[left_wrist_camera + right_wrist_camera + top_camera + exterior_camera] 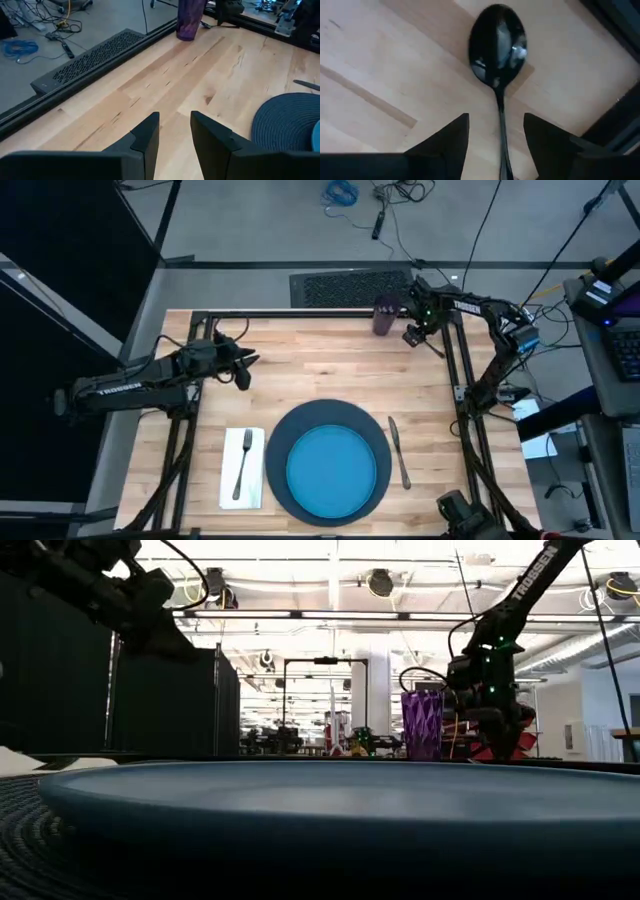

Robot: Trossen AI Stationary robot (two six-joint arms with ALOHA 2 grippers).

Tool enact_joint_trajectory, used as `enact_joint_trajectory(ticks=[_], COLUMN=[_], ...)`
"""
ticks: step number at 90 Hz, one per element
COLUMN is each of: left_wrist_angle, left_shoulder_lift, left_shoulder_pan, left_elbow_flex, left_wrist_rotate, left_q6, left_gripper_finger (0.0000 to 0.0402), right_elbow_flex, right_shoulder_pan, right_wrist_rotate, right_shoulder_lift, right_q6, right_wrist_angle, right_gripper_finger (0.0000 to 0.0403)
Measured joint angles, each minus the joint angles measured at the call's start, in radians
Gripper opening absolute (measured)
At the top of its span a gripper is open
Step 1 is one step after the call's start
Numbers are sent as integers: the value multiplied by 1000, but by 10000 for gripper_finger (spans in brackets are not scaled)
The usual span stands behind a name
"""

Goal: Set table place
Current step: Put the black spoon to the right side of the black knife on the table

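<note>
A metal spoon point(497, 45) lies flat on the table point(320, 370) at the far right, close to the purple cup point(386, 316). My right gripper point(496, 145) hangs over it, open and pointing down, one finger on each side of the spoon's handle point(501, 130) without touching it. The bright blue plate point(336, 472) sits on the dark navy disc point(300, 428) at the near middle. A fork point(243, 463) rests on the white napkin point(232, 490) to its left, and a knife point(398, 450) lies to its right. My left gripper point(175, 137) is open above bare planks at the left.
The table's black frame point(452, 370) runs just beside the spoon on the right and behind the cup point(189, 20). A dark perforated box point(350, 286) lies on the floor beyond the far edge. Bare planks span the table's middle between the arms.
</note>
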Motion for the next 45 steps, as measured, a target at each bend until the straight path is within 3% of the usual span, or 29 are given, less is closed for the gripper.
enact_joint_trajectory(ticks=[45], left_wrist_angle=[0], left_shoulder_lift=[0], left_shoulder_pan=[0], left_elbow_flex=[0], left_wrist_rotate=[0], left_q6=[-21], left_gripper_finger=[97], right_elbow_flex=[0], right_shoulder_pan=[-10], right_wrist_rotate=[-21], right_shoulder_lift=[60], right_q6=[16], right_wrist_angle=[-3], right_gripper_finger=[148])
